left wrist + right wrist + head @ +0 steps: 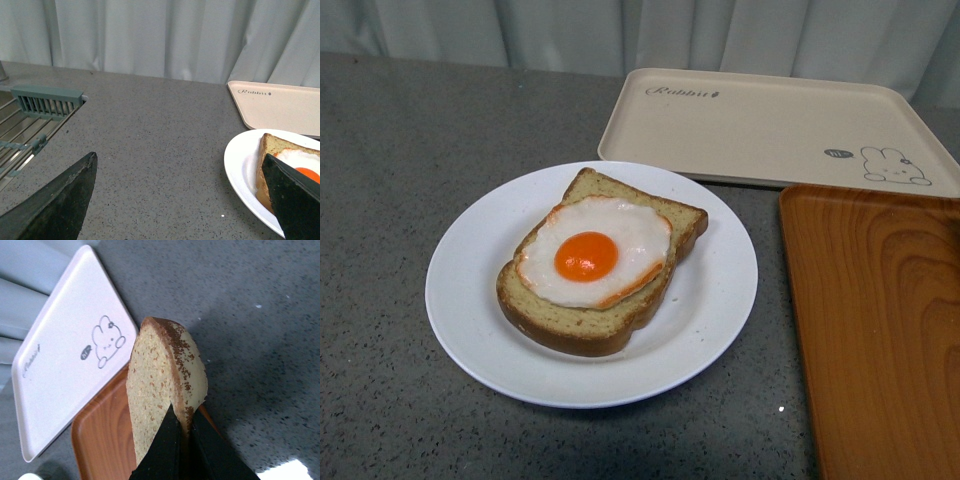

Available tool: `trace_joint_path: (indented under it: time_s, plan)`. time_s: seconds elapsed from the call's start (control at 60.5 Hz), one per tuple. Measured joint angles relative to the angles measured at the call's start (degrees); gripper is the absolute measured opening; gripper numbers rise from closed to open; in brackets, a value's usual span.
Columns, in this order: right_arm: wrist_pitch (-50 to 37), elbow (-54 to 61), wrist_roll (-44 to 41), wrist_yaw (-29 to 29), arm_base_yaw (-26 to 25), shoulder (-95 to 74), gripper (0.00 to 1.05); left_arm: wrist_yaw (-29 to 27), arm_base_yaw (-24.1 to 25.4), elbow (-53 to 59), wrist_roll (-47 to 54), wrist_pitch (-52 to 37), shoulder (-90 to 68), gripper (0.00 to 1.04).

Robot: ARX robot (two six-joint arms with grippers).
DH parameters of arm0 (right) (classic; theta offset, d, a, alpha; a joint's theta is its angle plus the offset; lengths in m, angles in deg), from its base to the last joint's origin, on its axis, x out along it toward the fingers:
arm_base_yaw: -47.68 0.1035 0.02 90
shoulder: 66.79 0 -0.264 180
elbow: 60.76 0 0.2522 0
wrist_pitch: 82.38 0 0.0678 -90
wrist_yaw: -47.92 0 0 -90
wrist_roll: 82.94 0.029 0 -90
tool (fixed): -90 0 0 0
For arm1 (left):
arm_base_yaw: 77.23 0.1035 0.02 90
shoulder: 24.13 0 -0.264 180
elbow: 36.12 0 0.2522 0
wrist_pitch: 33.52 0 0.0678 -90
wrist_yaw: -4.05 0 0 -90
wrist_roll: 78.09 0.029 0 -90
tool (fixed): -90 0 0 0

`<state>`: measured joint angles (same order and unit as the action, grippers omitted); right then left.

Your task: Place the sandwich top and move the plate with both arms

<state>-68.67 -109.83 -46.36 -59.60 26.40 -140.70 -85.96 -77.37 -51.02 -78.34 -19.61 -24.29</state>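
The white plate sits on the grey counter and carries a bread slice topped with a fried egg. No arm shows in the front view. In the right wrist view my right gripper is shut on the sandwich top, a tan speckled slice held on edge, lifted above the wooden tray. In the left wrist view my left gripper is open and empty above the counter, with the plate and egg slice just beside one finger.
A beige rabbit tray lies behind the plate, also seen in the right wrist view. The wooden tray lies right of the plate. A metal sink rack shows in the left wrist view. Curtains hang behind.
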Motion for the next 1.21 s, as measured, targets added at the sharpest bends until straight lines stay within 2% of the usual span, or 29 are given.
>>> trace_joint_path:
  time_s: [0.182, 0.513, 0.661, 0.942, 1.207]
  plan:
    - [-6.25, -0.35, 4.42, 2.32, 7.98, -2.25, 0.02, 0.0, 0.0, 0.0, 0.0, 0.0, 0.0, 0.98]
    - [-10.99, -6.58, 10.56, 4.42, 22.84, -4.55, 0.02, 0.0, 0.0, 0.0, 0.0, 0.0, 0.0, 0.98]
    - [-13.25, -8.94, 12.76, 4.79, 31.26, -5.68, 0.02, 0.0, 0.0, 0.0, 0.0, 0.0, 0.0, 0.98]
    - [-18.67, -9.42, 15.02, 4.31, 43.82, -11.32, 0.02, 0.0, 0.0, 0.0, 0.0, 0.0, 0.0, 0.98]
    - [-24.41, -8.66, 17.73, 1.77, 47.63, -21.11, 0.02, 0.0, 0.0, 0.0, 0.0, 0.0, 0.0, 0.98]
